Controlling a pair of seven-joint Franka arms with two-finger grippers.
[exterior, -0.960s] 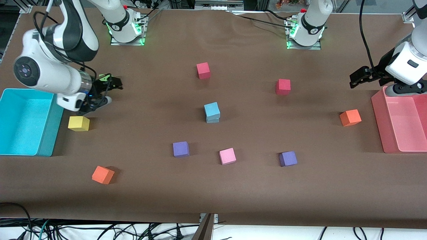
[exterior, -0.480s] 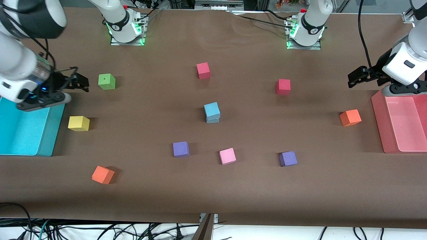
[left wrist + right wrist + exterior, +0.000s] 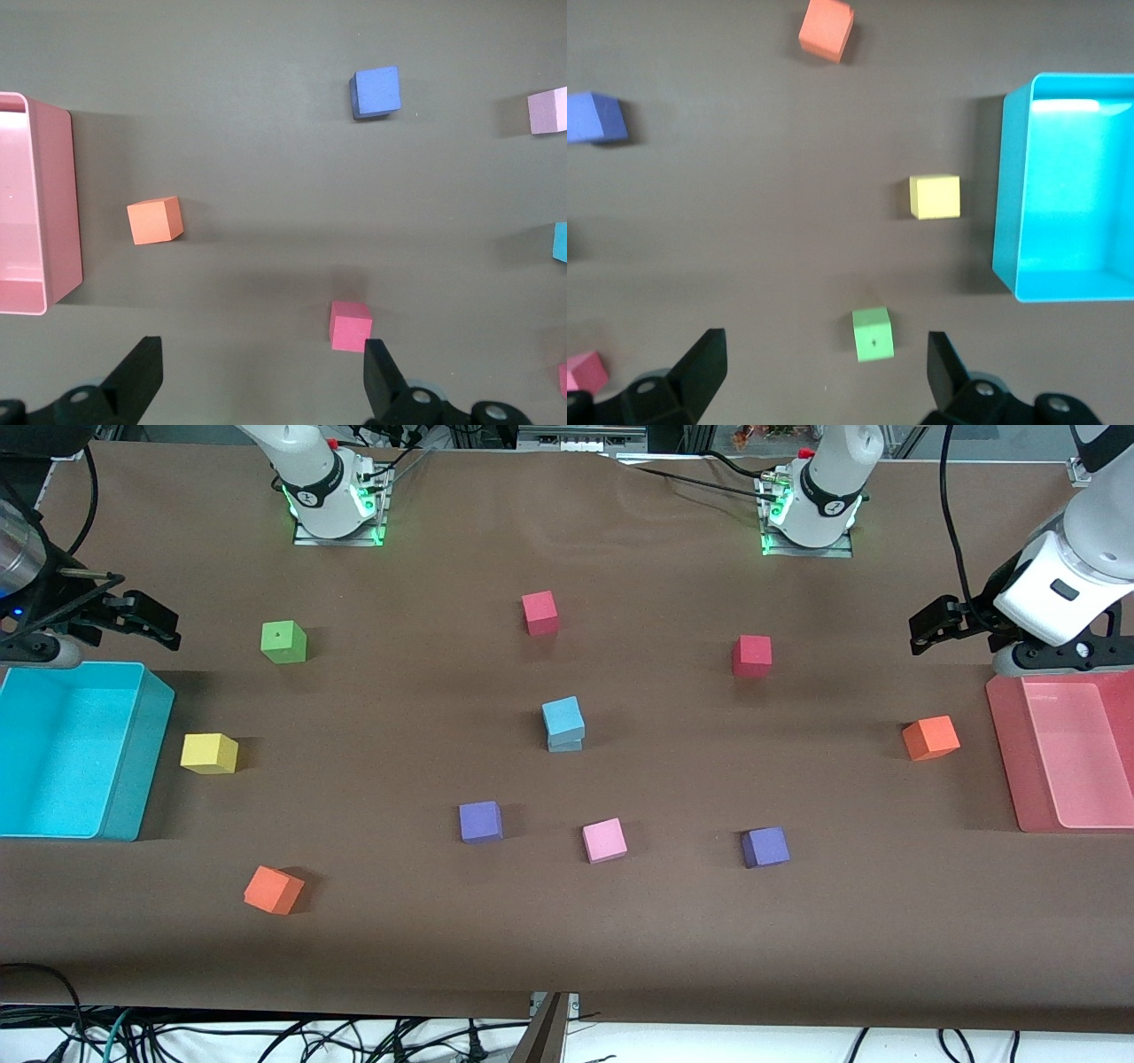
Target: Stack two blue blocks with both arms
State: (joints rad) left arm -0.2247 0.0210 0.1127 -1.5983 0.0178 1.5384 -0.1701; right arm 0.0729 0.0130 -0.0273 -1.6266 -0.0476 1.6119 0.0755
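A brown cloth [image 3: 567, 921] covers the table, with the two blue blocks [image 3: 563, 724] stacked at its centre. The left gripper [image 3: 930, 624] at three o'clock and the right gripper [image 3: 146, 620] at nine o'clock both gape, holding nothing.

One blue block [image 3: 563, 715] sits stacked on the other blue block [image 3: 565, 744], mid-table.

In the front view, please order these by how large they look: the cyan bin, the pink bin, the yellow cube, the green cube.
1. Cyan bin, though the picture's edge cuts it off.
2. Pink bin, also cut off, so its place against the cyan one is unsure.
3. Yellow cube and green cube look alike; I cannot rank them.
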